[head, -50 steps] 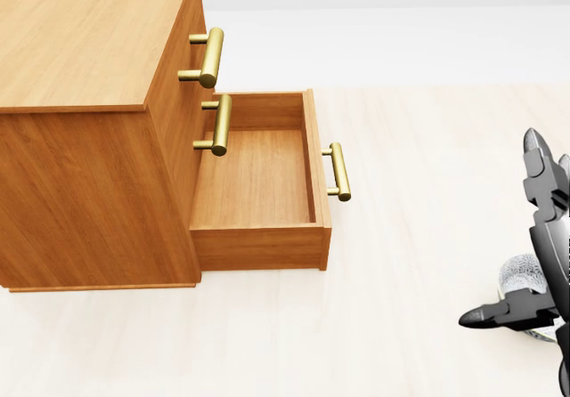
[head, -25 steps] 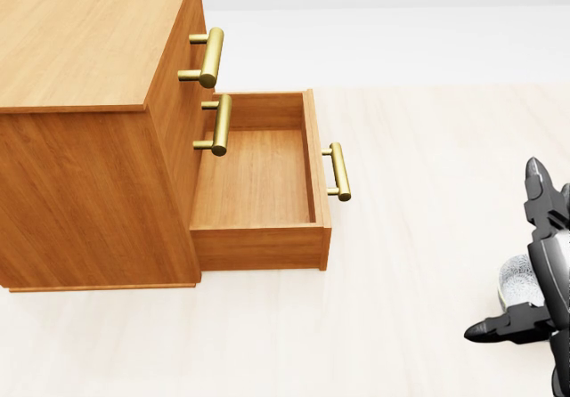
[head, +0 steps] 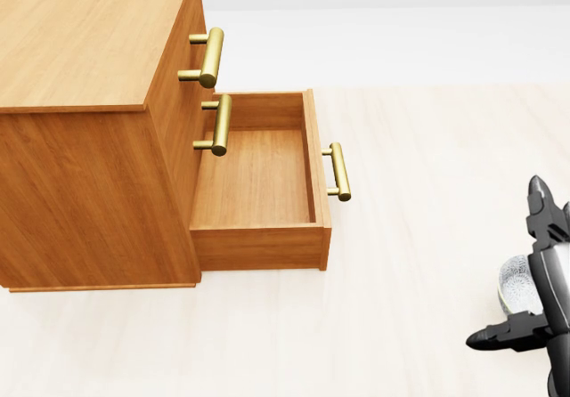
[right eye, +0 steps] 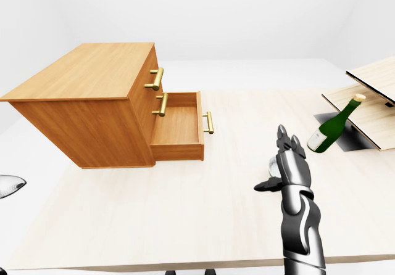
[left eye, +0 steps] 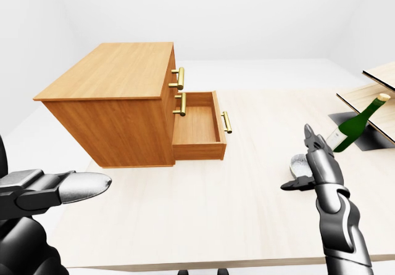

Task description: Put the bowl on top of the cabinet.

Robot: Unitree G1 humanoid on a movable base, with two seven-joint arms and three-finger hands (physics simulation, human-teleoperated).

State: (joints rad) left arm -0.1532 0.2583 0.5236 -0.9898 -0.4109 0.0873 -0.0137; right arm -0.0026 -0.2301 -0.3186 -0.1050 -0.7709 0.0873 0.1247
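At the right edge of the head view, the right hand [head: 534, 301] has sunk lower than a second ago and now stands about the glass bowl [head: 517, 290] with fingers spread, not closed round it; the bowl sits on the desk [left eye: 234, 195], well apart from the cabinet [left eye: 117, 102]; the descent suggests a grasp is near, the lift not yet begun; the left hand [left eye: 52, 188] hangs low at the left, its fingers extended and holding nothing.

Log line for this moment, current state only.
right hand: open, fingers beside bowl | bowl: on table, not lifted | cabinet: top bare, bottom drawer open | left hand: idle
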